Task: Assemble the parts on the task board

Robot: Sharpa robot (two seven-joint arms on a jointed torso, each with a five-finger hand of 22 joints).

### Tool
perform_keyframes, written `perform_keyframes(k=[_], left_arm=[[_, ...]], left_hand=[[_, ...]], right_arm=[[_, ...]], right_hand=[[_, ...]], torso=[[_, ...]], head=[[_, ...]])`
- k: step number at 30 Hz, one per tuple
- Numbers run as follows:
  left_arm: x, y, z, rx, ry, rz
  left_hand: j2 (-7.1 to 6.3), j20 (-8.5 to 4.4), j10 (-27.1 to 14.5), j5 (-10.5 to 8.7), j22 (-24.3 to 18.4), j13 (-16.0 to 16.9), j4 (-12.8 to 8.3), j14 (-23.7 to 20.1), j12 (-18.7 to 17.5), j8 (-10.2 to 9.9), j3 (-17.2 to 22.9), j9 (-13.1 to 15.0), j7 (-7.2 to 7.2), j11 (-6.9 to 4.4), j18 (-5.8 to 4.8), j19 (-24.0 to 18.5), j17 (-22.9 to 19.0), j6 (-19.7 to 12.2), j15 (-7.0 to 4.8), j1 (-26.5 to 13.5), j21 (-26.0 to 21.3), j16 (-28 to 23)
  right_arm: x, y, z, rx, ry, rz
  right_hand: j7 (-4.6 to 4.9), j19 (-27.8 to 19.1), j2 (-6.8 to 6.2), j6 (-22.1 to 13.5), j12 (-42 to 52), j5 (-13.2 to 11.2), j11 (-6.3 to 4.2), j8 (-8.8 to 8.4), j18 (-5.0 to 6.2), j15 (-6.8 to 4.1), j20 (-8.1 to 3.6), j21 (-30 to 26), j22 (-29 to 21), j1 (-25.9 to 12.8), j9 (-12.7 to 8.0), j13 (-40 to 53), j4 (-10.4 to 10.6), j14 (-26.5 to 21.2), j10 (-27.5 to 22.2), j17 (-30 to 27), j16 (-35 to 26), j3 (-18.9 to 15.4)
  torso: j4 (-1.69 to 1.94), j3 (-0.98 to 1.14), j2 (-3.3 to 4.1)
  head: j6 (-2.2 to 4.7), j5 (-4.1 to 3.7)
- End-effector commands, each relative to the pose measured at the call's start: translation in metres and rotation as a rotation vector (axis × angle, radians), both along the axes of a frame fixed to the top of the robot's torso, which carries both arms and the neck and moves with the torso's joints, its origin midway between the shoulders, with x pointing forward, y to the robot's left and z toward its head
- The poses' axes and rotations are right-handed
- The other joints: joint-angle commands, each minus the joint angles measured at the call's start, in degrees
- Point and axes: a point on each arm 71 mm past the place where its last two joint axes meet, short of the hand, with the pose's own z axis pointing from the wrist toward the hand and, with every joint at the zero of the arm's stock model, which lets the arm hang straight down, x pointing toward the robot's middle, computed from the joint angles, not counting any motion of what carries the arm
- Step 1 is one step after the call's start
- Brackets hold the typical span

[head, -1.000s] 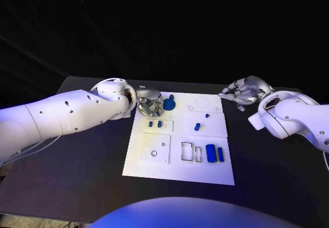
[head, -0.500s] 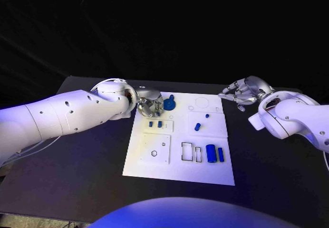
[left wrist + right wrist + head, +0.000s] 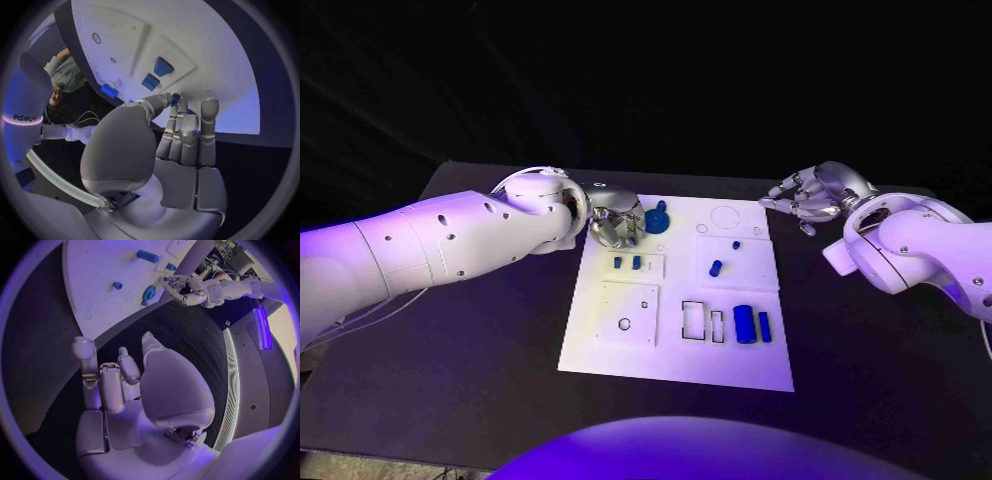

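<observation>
Left hand [image 3: 609,222] beside round blue part [image 3: 655,219]

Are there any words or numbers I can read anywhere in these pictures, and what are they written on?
No words or numbers can be read on the task board, the blue parts or either robot hand.
Dark lettering on a white cuff in the left wrist view: reversed and too blurred to read.

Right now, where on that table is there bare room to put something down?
Bare black table lies left of the task board and along its near edge. It is crowded at the board's far left corner, around the left hand and the blue part.
</observation>
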Motion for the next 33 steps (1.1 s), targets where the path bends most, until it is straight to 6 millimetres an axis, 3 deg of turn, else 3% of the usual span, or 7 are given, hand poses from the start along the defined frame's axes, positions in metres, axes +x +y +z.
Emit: perform_keyframes(k=[1,15,20,24,26,28,33], left_arm=[[-0.0008,-0.0019,0.0006,-0.008,-0.003,-0.011],[-0.0013,-0.0003,0.0014,-0.002,-0.018,-0.012],[-0.0019,-0.0002,0.0022,-0.012,-0.022,-0.018],[-0.0026,-0.0003,0.0032,-0.027,-0.026,-0.023],[-0.0028,-0.0001,0.0038,-0.033,-0.029,-0.024],[-0.003,0.0004,0.0043,-0.038,-0.032,-0.024],[-0.0031,0.0028,0.0052,-0.043,-0.041,-0.019]], left_hand=[[-0.02,0.09,-0.34,0.15,-0.18,-0.07,0.22,-0.53,-0.32,-0.38,0.05,-0.09,0.05,-0.01,-0.01,-0.44,-0.25,-0.47,0.05,-0.38,-0.38,-0.33],[-0.67,0.31,-1.61,0.09,-1.16,-0.3,0.51,-1.71,-1.38,-0.8,0.06,-0.03,0.18,0.46,0.13,-1.09,-2.25,-0.92,0.41,-0.89,-1.16,-1.16],[-1.61,0.98,-4.33,0.03,-1.69,-0.94,1.31,-2.22,-3.2,-1.45,-0.82,0.0,0.0,1.34,0.16,-1.32,-3.23,-1.77,1.2,-1.92,-1.76,-1.36],[-1.77,1.67,-7.21,0.12,-2.5,-1.39,2.49,-2.86,-4.3,-2.48,-4.47,-0.22,-0.61,2.03,0.27,-1.66,-4.46,-3.29,1.88,-2.48,-2.55,-1.42],[-0.7,1.98,-8.46,0.19,-3.03,-1.34,3.94,-3.3,-3.9,-2.91,-9.92,-0.33,-0.78,2.25,0.34,-1.68,-5.23,-3.59,2.16,-1.46,-3.09,-1.26],[0.04,2.05,-8.92,0.28,-3.18,-1.27,4.84,-3.44,-3.45,-3.14,-12.41,-0.44,-0.76,2.34,0.35,-1.59,-5.57,-3.58,2.19,-0.32,-3.25,-1.13],[0.38,2.07,-9.11,0.32,-3.43,-1.25,5.2,-3.58,-3.28,-3.21,-13.15,-0.49,-0.71,2.36,0.39,-1.68,-5.92,-3.52,2.2,0.22,-3.41,-1.15]], right_arm=[[0.0,0.0004,0.0004,-0.003,-0.008,0.004],[0.0,-0.0004,0.0003,-0.003,-0.008,0.002],[0.0001,-0.0005,0.0003,-0.004,-0.008,0.001],[0.0002,-0.0008,0.0003,-0.004,-0.008,0.0],[0.0002,-0.0009,0.0002,-0.004,-0.008,0.0],[0.0002,-0.001,0.0002,-0.004,-0.008,0.0],[0.0003,-0.0011,0.0001,-0.004,-0.008,0.0]], right_hand=[[-0.01,-0.16,0.65,-0.55,-0.17,0.13,-0.28,0.29,0.33,0.01,-0.11,-0.21,0.01,-0.08,0.07,-0.05,-0.01,1.15,-0.23,-0.01,-0.25,-0.32],[-0.01,-0.16,0.65,-0.55,-0.17,0.13,-0.28,0.29,0.33,0.01,-0.11,-0.21,0.01,-0.08,0.07,-0.05,-0.01,1.15,-0.23,-0.01,-0.25,-0.32],[-0.01,-0.16,0.65,-0.55,-0.17,0.13,-0.28,0.29,0.33,0.01,-0.11,-0.21,0.01,-0.08,0.07,-0.05,-0.01,1.15,-0.23,-0.01,-0.25,-0.32],[-0.01,-0.16,0.65,-0.55,-0.17,0.13,-0.28,0.29,0.33,0.01,-0.11,-0.21,0.01,-0.08,0.07,-0.05,-0.01,1.15,-0.23,-0.01,-0.25,-0.32],[-0.01,-0.16,0.65,-0.55,-0.17,0.13,-0.28,0.29,0.33,0.01,-0.11,-0.21,0.01,-0.08,0.07,-0.05,-0.01,1.15,-0.23,-0.01,-0.25,-0.32],[-0.01,-0.16,0.65,-0.55,-0.17,0.13,-0.28,0.29,0.33,0.01,-0.11,-0.21,0.01,-0.08,0.07,-0.05,-0.01,1.15,-0.23,-0.01,-0.25,-0.32],[-0.01,-0.16,0.65,-0.55,-0.17,0.13,-0.28,0.29,0.33,0.01,-0.11,-0.21,0.01,-0.08,0.07,-0.05,-0.01,1.15,-0.23,-0.01,-0.25,-0.32]], torso=[[-0.02,0.01,0.05],[0.01,-0.01,0.05],[0.0,-0.05,0.05],[0.0,-0.04,0.07],[0.0,-0.05,0.05],[-0.03,-0.05,0.02],[-0.04,-0.01,0.03]], head=[[0.05,0.03],[-0.04,-0.05],[-0.07,-0.04],[-0.06,-0.07],[-0.05,-0.07],[-0.07,-0.03],[-0.07,-0.05]])
